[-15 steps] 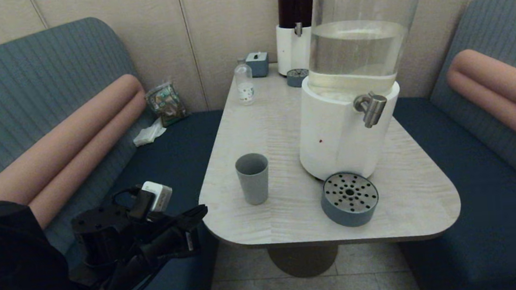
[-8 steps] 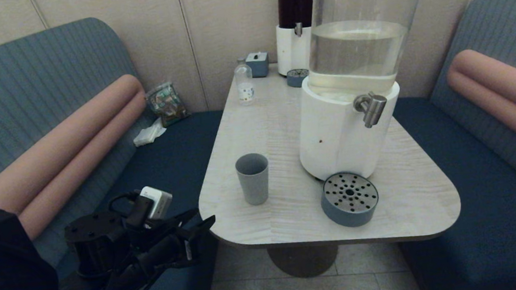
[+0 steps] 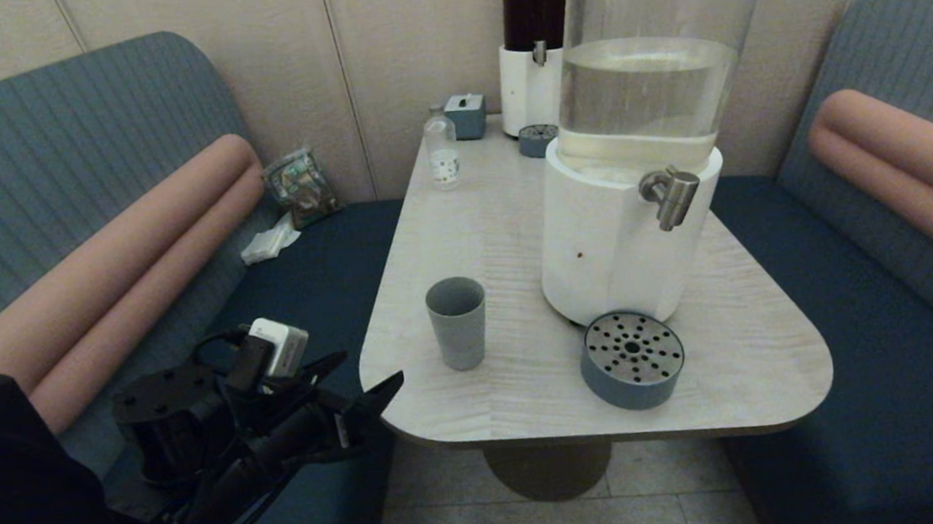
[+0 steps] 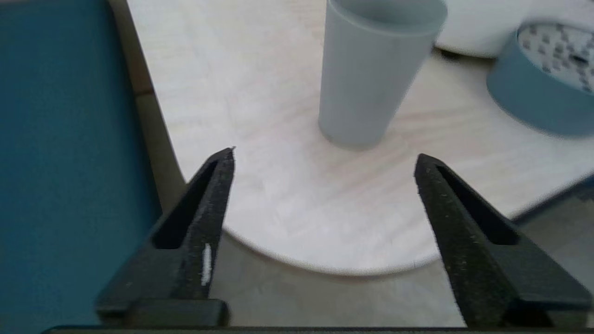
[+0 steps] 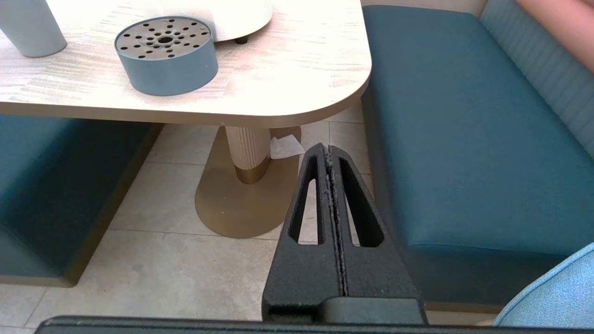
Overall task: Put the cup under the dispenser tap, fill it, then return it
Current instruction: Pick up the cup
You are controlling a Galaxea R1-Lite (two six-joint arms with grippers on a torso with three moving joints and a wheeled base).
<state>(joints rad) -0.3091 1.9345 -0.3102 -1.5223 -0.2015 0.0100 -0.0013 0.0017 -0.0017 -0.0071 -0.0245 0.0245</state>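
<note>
Black left arm [image 3: 194, 429] with white wrist module [image 3: 281, 357]; tapered, slotted, seemingly rubbery fingers [image 4: 195, 222].

From my head cam my right arm's out of shot. Big dispenser [image 3: 633, 239] hides the back right of the bench [image 3: 529, 400]; dark dispenser's [image 3: 531, 79] top is cut off. Bottle [image 3: 442, 156] label too small to read. Left wrist cam: cup [image 4: 373, 74] rim cropped, tray [image 4: 545, 79] blurred and cut by edge. Right wrist cam: cup [image 5: 30, 28] only partly in shot.
</note>
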